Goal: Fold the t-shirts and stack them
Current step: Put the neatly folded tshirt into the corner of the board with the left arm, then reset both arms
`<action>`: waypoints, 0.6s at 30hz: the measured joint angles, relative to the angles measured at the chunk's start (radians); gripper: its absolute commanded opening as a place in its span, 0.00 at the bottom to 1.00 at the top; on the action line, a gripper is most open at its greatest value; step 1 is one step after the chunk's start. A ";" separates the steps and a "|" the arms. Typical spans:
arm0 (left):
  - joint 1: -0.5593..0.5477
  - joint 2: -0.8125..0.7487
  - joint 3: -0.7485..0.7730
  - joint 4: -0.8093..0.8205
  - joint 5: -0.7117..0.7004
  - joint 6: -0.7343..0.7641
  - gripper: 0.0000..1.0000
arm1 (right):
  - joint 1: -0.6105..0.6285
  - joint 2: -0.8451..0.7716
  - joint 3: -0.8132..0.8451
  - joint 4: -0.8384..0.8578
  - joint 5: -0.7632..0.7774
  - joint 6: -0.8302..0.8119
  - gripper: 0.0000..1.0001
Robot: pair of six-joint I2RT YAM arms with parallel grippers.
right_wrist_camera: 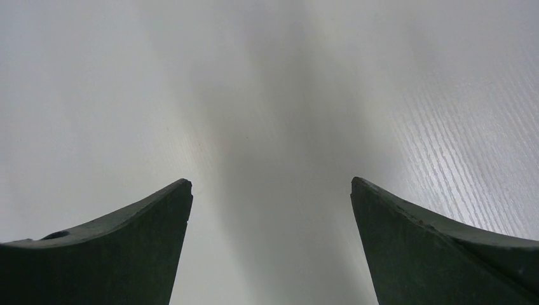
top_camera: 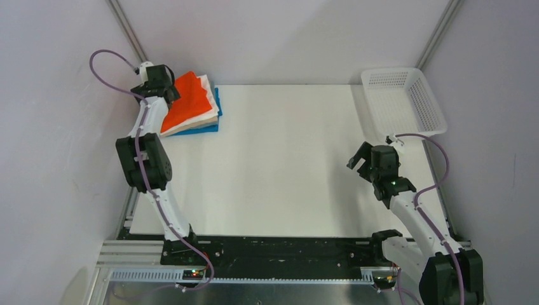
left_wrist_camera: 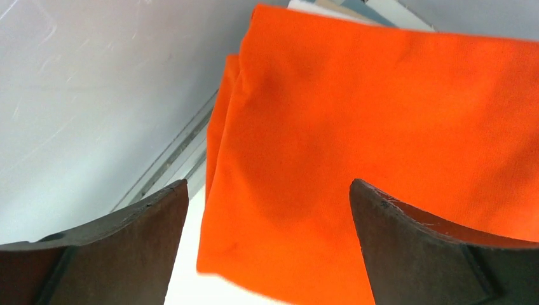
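Observation:
The folded orange t-shirt (top_camera: 187, 101) lies on top of a pile at the table's far left corner, over white, beige (top_camera: 206, 113) and blue (top_camera: 202, 129) folded shirts. It fills the middle and right of the left wrist view (left_wrist_camera: 381, 127). My left gripper (top_camera: 166, 92) hangs open just above the pile's far left edge, holding nothing. My right gripper (top_camera: 361, 160) is open and empty over bare table at the right; its wrist view shows only the table top between the fingers (right_wrist_camera: 270, 190).
A white plastic mesh basket (top_camera: 403, 101) stands at the far right corner. The enclosure's grey walls and metal posts close in the table at the back and both sides; the left wall (left_wrist_camera: 76, 95) is right beside my left gripper.

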 measured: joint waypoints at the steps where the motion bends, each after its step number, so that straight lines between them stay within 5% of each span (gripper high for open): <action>1: -0.003 -0.023 -0.023 0.000 0.002 -0.002 1.00 | 0.000 -0.008 0.000 -0.004 0.000 0.000 0.99; 8: -0.106 -0.388 -0.267 -0.013 -0.011 -0.035 1.00 | 0.000 -0.159 0.000 -0.073 -0.020 0.005 0.99; 18: -0.549 -1.197 -0.927 0.140 0.066 -0.164 1.00 | 0.000 -0.372 -0.002 -0.257 -0.100 0.006 0.99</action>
